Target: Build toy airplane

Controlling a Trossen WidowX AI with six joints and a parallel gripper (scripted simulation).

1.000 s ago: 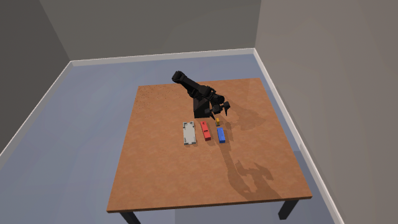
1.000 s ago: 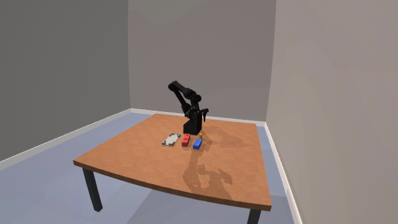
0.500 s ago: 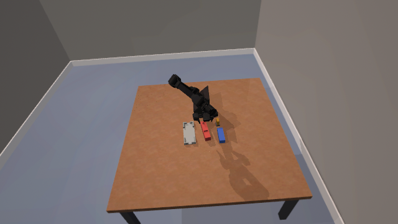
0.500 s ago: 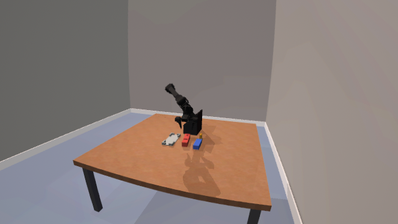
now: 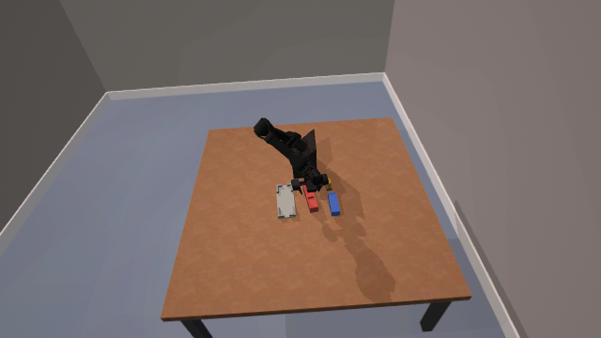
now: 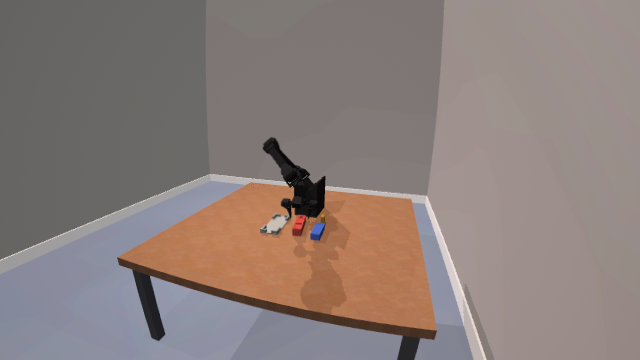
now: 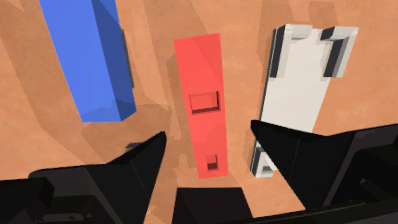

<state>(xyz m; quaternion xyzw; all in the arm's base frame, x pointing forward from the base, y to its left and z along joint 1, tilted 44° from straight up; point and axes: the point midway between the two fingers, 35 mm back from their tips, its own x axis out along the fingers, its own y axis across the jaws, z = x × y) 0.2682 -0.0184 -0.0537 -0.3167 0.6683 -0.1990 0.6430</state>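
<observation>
The red fuselage (image 5: 314, 207) (image 6: 298, 229) (image 7: 200, 65) lies on the table with both sockets facing up. The pale grey cradle (image 5: 285, 203) (image 6: 275, 224) (image 7: 295, 97) is empty beside it. The blue wing (image 5: 333, 205) (image 6: 317, 232) (image 7: 75, 55) lies on the fuselage's other side. The small yellow tail fin (image 5: 330, 184) (image 6: 323, 218) stands near the arm's base; in the wrist view it is mostly hidden behind a finger. My gripper (image 7: 208, 129) is open and empty above the fuselage's tail half, with one fingertip on each side of it in the wrist view. Its height is hard to tell.
The black arm (image 5: 282, 146) (image 6: 282, 162) folds back over its base. In the wrist view one finger overlaps the cradle's near end, and the other reaches close to the tail fin. The wooden table (image 5: 244, 263) (image 6: 225, 260) carries the arm and all the parts.
</observation>
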